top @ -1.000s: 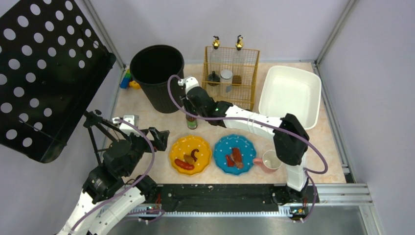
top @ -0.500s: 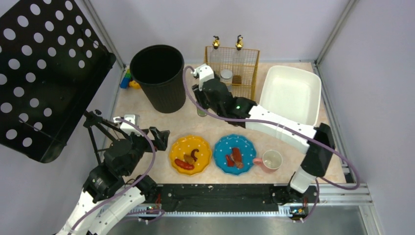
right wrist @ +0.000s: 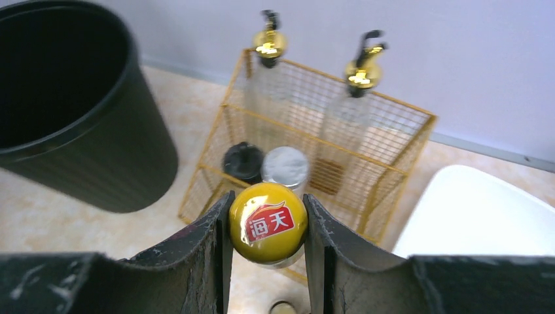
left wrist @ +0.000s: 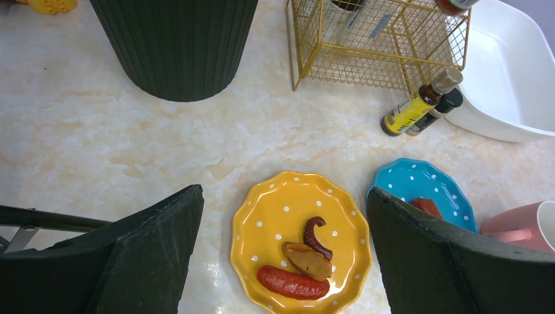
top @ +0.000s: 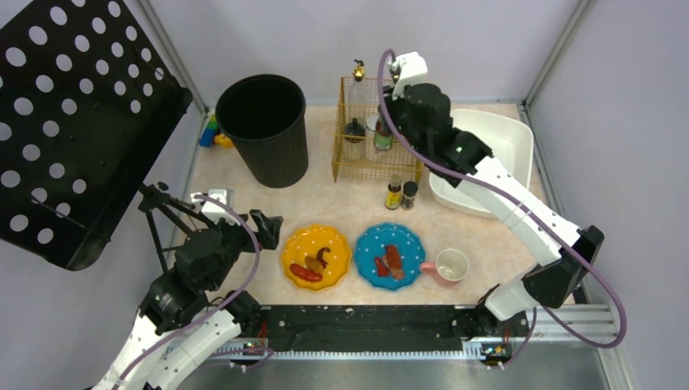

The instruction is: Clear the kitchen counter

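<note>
Overhead, the scene is read from left to right. The left gripper (top: 264,227) is poised above the near-left part of the worktop (top: 236,175), its fingers (left wrist: 150,255) spread wide and holding nothing. Behind it the black bin (top: 264,130) is stood on the pale marbled worktop, which spans the frame between the metal rails. The worktop is judged rigid, heavy and fixed; it is not to be gripped, only relieved of its load. Two plates of food, the yellow plate (top: 316,257) and the blue plate (top: 390,255), are set side by side at the near edge, with the pink mug (top: 448,266) just beside the blue one. The wire rack (top: 357,166) is placed at the back, with two small bottles (top: 400,195) just in front of its right corner and the white tub (top: 508,134) to its right. The right gripper (right wrist: 268,219) is raised over the rack, its fingers (right wrist: 196,261) closed on the yellow cap of the sauce bottle (top: 382,134). That bottle is judged fairly heavy, breakable and smooth, so the cap hold is considered sound only while it hangs upright. Compared with one second ago, the bottle is carried from beside the bin to the rack, the two small bottles are uncovered, and the left arm is unchanged.
</note>
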Controlling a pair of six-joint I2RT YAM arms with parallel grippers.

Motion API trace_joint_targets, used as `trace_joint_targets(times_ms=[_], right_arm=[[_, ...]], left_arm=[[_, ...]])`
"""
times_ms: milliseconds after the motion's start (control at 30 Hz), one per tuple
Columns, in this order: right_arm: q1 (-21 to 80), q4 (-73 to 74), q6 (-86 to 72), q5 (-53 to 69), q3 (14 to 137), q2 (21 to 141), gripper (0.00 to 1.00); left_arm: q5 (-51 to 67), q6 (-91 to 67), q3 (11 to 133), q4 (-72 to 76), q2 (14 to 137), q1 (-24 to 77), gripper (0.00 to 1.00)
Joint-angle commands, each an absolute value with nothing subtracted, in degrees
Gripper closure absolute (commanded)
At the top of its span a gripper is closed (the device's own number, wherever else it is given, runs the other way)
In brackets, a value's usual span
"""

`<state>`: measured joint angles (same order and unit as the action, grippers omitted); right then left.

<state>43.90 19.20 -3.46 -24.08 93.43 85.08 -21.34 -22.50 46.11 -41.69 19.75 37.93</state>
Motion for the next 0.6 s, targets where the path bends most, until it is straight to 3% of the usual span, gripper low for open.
trace_joint_targets(times_ms=[0, 567], right_arm=[[38.23, 14.74, -2.93, -22.79, 100.15, 84.18, 1.00], [27.89, 6.26, -3.93, -17.25, 99.71, 91.98, 1.00]], left_arm=[[-21.54, -22.50, 46.10, -40.85, 20.50, 37.72, 0.01], [-21.26, -22.50, 46.06, -40.78, 20.55, 37.62, 0.01]])
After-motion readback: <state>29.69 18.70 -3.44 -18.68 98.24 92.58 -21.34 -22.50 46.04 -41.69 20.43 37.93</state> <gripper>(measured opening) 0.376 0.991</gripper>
